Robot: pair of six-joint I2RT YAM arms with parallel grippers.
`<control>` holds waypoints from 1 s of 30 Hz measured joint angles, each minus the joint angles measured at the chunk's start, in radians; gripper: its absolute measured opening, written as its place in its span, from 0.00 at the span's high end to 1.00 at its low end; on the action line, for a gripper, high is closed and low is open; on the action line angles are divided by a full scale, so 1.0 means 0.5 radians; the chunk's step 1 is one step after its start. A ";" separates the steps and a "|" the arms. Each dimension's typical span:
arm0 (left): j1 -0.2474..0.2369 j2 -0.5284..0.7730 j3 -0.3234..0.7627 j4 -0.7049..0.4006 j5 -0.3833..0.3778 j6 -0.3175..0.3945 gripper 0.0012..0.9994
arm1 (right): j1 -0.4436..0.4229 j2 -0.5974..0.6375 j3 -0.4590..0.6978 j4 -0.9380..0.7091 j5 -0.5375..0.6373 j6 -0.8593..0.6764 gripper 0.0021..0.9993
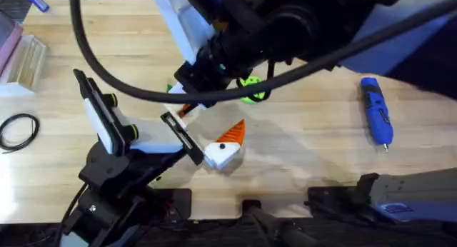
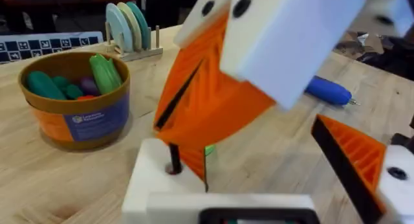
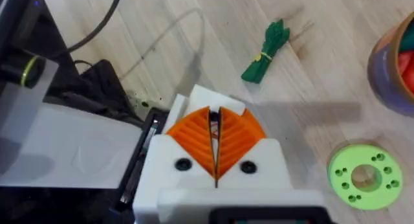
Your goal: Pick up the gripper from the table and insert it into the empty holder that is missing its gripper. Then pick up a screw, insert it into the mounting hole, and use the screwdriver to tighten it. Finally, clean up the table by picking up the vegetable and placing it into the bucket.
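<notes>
My left gripper (image 2: 259,159) is open and lies low over the table. One of its tips is the white holder (image 2: 155,179) with its orange gripper in it; the other carries an orange pad (image 2: 362,162). The right arm reaches across the middle, and its gripper (image 3: 213,140) is shut on a small black screw, whose lower end sits at the holder's small hole. The holder (image 3: 207,96) shows just past the right fingers. The blue screwdriver (image 1: 375,111) lies at the right. The dark green vegetable (image 3: 266,52) lies on the wood, apart from the bucket (image 2: 77,107).
A bright green disc (image 3: 362,175) with holes lies near the bucket (image 3: 394,62). A rack of coloured plates (image 2: 129,26) stands behind the bucket. A black cable loop (image 1: 18,129) and a clear box (image 1: 25,61) sit at the left.
</notes>
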 joint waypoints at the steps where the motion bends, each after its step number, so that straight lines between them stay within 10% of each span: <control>1: -0.001 0.000 0.000 0.000 -0.001 0.001 0.00 | 0.000 0.001 0.002 -0.002 0.000 0.000 1.00; 30: -0.001 0.000 0.000 0.003 0.002 0.008 0.00 | 0.000 0.019 0.003 0.042 0.001 -0.001 1.00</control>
